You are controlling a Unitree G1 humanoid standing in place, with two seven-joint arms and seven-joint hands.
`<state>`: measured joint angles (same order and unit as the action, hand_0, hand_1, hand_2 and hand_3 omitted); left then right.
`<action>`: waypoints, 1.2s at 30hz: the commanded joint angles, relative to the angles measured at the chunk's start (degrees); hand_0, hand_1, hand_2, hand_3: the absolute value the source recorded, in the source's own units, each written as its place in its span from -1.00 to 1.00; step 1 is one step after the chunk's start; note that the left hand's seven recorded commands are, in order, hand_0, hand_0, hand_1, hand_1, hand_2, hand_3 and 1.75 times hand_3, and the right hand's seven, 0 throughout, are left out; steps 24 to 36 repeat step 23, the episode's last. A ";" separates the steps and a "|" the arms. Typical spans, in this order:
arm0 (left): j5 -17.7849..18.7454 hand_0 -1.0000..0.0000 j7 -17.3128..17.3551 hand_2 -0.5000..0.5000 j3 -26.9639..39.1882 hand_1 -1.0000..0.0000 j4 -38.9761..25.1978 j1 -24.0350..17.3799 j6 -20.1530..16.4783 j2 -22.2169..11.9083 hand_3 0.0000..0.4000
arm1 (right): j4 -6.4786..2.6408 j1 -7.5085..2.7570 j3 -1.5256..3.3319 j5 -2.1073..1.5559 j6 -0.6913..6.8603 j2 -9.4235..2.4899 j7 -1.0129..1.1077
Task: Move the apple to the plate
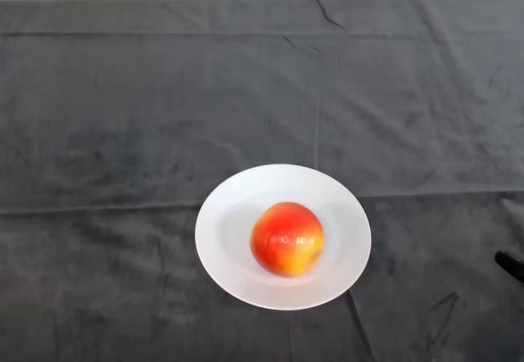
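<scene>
Apple (287,238) sits inside the plate (225,214), near its centre, so task looks done. Hand not in view; can't tell its state.

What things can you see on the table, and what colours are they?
apple: one, red and yellow, sitting on the plate, a little below its middle
plate: one, white and round, on the cloth, low in the head view near the middle
cloth: one, dark grey with creases, covering the table
small dark thing: one, black, at the right edge of the view; too little shows to tell what it is
robot's hand: none in view
</scene>
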<state>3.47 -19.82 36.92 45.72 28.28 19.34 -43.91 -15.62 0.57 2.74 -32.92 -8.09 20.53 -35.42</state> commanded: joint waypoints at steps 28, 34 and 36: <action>2.03 1.00 -0.60 0.00 -1.07 1.00 2.93 2.58 1.29 -6.15 -1.00 | -1.99 -1.46 0.93 -2.03 1.15 -0.61 -0.30; 2.03 1.00 -0.60 0.00 -1.07 1.00 2.93 2.58 1.29 -6.15 -1.00 | -1.99 -1.46 0.93 -2.03 1.15 -0.61 -0.30; 2.03 1.00 -0.60 0.00 -1.07 1.00 2.93 2.58 1.29 -6.15 -1.00 | -1.99 -1.46 0.93 -2.03 1.15 -0.61 -0.30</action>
